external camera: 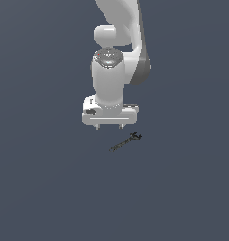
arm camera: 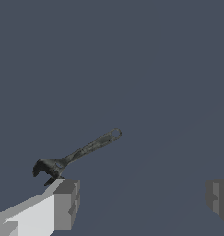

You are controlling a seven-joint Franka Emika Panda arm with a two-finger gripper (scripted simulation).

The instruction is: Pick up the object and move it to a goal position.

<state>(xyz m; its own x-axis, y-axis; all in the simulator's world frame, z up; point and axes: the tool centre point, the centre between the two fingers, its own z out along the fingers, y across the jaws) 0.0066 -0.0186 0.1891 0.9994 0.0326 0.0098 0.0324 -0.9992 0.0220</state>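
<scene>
1. While nothing holds it, the small dark adjustable wrench (external camera: 126, 141) (arm camera: 76, 154) lies flat on the plain grey floor (external camera: 40, 188), seemingly just beyond the fingertips.
2. Above it, the white gripper (external camera: 109, 126) (arm camera: 141, 198) hangs with jaws spread wide and empty.
3. Descending from this offset could land one finger (arm camera: 66, 203) on the wrench's head, knocking it aside.

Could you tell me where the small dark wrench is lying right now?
In the exterior view the wrench lies on the floor just below the open gripper, toward that view's right, ungrasped, its head nearest one fingertip.
</scene>
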